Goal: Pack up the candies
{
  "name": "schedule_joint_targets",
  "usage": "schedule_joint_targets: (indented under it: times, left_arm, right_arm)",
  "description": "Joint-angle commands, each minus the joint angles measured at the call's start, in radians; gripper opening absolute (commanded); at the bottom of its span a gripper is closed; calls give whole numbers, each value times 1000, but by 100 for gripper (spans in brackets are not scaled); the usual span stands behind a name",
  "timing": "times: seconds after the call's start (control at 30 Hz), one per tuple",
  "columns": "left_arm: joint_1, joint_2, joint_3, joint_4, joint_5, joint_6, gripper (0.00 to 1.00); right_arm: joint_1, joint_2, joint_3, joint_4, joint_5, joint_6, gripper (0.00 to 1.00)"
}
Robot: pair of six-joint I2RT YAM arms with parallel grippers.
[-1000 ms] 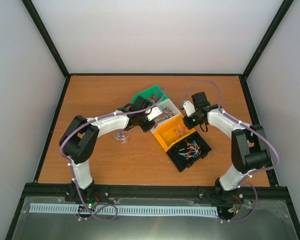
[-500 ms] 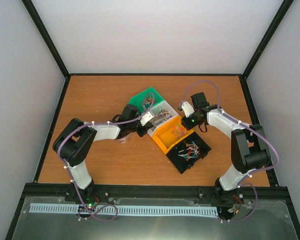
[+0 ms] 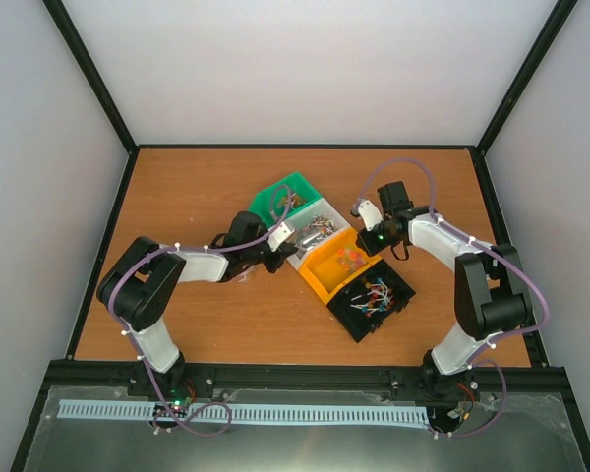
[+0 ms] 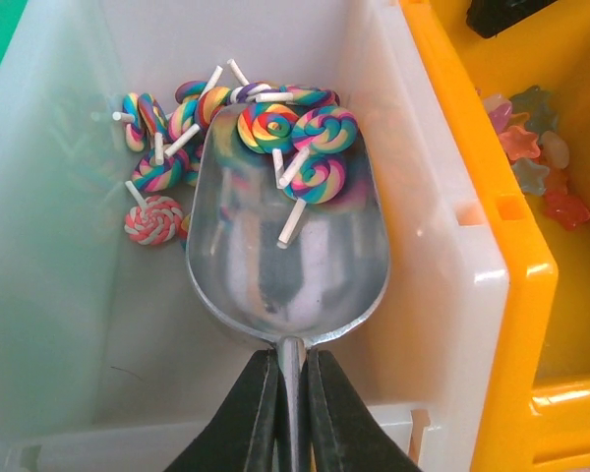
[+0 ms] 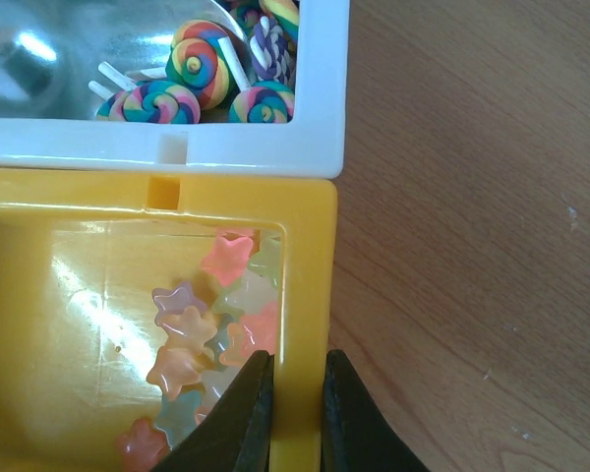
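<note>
My left gripper (image 4: 291, 356) is shut on the handle of a metal scoop (image 4: 285, 246). The scoop lies inside the white bin (image 4: 418, 197), its front end under a heap of swirl lollipop candies (image 4: 295, 133); a few of them rest in the bowl. My right gripper (image 5: 297, 359) is shut on the right wall of the orange bin (image 5: 305, 265), one finger inside and one outside. Star-shaped candies (image 5: 211, 324) lie in that bin. From above, the left gripper (image 3: 280, 236) is at the white bin's near left side and the right gripper (image 3: 367, 212) at the orange bin's far corner.
Four bins stand in a diagonal row: green (image 3: 280, 192), white (image 3: 326, 211), orange (image 3: 324, 273) and black (image 3: 352, 320); the black one holds mixed candies. My left forearm lies low over the table left of the bins. Bare wood surrounds them.
My left arm has drawn back slightly to the left, keeping the scoop at the white bin. The small clear jar seen earlier is now covered by that arm. The right gripper has stayed put.
</note>
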State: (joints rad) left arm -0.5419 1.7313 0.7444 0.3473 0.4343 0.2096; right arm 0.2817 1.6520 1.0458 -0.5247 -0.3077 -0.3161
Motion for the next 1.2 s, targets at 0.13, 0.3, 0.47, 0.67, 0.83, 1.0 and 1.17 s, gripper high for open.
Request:
schedule_joint_targets:
  times: [0.13,0.3,0.47,0.67,0.83,1.0,1.17]
  left_arm:
    - [13,-42,-48,181,94,-40,1]
    - [37,-55,-63,210,123,-66,1]
    - [57,-81,-84,231,131,-72,1]
    - [74,-120,-97,234,141,-74,1]
    - [108,-149,-96,237,186,-102,1]
    - [147,-221,-83,183,273,-125,1]
    - [157,-343,-25,-88,278,-37,1]
  right_arm:
    - [-20,23,-22,-1,2,-29,3]
    - [-24,23,-23,0,3,-29,3]
    - [-27,28,-22,0,7,-30,3]
    - [-28,32,-23,1,13,-31,3]
    - [-28,34,-23,0,16,-30,3]
    - [-29,38,-21,0,18,-32,3]
    - [-28,43,-20,-3,14,-34,3]
